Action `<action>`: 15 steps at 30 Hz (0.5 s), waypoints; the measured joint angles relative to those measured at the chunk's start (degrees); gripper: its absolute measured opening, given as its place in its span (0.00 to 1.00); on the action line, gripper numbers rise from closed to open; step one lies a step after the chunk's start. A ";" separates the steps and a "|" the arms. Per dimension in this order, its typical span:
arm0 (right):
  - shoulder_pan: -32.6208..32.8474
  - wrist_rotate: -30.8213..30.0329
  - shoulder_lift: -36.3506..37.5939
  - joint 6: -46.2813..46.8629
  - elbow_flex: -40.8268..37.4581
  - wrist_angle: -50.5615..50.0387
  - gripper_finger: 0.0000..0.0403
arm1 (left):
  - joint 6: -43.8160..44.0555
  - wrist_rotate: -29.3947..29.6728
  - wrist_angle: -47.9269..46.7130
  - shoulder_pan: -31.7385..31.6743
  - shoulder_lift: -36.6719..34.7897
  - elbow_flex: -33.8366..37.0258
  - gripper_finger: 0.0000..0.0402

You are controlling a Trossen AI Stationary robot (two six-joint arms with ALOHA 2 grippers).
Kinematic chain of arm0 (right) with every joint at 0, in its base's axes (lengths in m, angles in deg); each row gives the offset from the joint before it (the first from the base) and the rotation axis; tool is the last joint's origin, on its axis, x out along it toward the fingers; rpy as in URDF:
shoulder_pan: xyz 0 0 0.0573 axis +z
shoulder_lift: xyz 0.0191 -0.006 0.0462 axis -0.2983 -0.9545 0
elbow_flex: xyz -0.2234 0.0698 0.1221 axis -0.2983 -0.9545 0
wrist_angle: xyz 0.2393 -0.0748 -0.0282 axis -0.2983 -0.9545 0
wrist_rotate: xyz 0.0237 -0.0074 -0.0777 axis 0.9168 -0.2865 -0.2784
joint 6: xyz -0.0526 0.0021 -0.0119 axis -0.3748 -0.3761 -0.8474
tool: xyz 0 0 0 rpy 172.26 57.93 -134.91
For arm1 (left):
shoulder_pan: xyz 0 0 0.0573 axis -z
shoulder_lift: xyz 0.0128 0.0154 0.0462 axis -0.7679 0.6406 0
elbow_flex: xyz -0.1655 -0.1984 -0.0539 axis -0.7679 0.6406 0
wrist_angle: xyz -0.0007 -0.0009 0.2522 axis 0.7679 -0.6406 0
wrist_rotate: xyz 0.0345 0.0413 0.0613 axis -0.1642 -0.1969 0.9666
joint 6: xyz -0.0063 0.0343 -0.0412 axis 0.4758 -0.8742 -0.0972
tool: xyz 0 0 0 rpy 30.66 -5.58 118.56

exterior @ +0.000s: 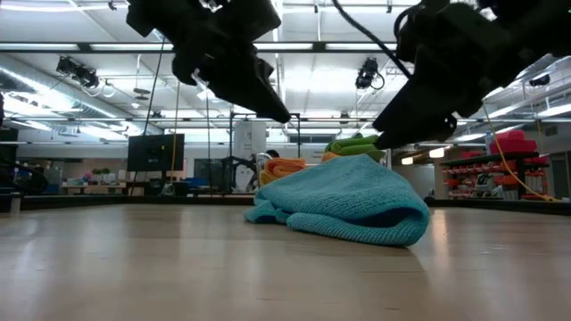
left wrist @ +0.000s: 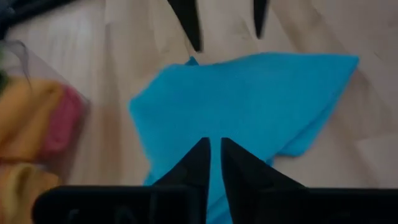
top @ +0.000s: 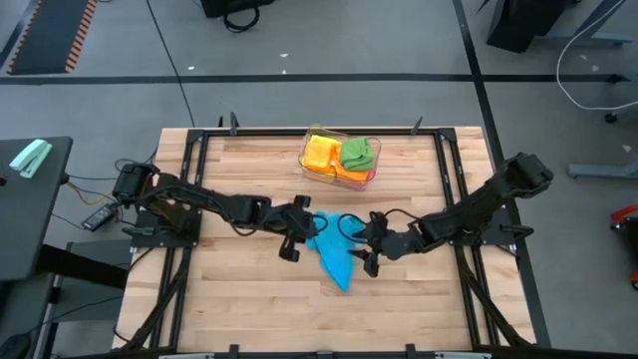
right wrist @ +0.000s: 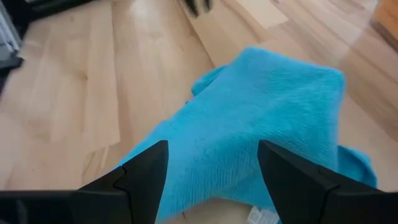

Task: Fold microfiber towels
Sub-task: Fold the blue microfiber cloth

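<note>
A blue microfiber towel point(top: 332, 255) lies in a loose, partly folded heap on the wooden table's middle point(exterior: 357, 201). My left gripper point(top: 307, 232) hovers at the towel's left side, above it and slanting down point(exterior: 278, 111). Its fingers stand a narrow slit apart with nothing between them point(left wrist: 215, 155). My right gripper point(top: 366, 249) hangs at the towel's right side. Its partly open fingers stand over the towel's raised fold point(right wrist: 211, 149) and slant down toward it point(exterior: 384, 138). Neither gripper touches the towel.
A clear plastic tray point(top: 371, 179) stands at the table's far middle, holding yellow point(top: 319, 152), orange point(top: 349, 175) and green point(top: 358, 153) towels; a pink one point(left wrist: 59, 121) shows in the left wrist view. Black frame rails point(top: 189, 199) run along the table's sides. Bare wood lies toward the near edge point(top: 329, 319).
</note>
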 joint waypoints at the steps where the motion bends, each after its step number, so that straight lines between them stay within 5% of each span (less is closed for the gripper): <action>1: -0.02 0.00 -1.11 -0.06 0.58 0.00 0.64 | -1.88 0.10 0.30 -0.26 0.00 -0.01 0.13; 8: 0.39 0.04 -8.84 -0.87 7.07 -0.08 0.64 | -9.02 0.47 -0.25 -1.01 -0.05 -0.01 0.21; 15: 0.39 0.61 -14.54 -6.11 15.47 -6.77 0.64 | -6.48 0.43 -8.17 -0.79 -3.00 -0.10 0.15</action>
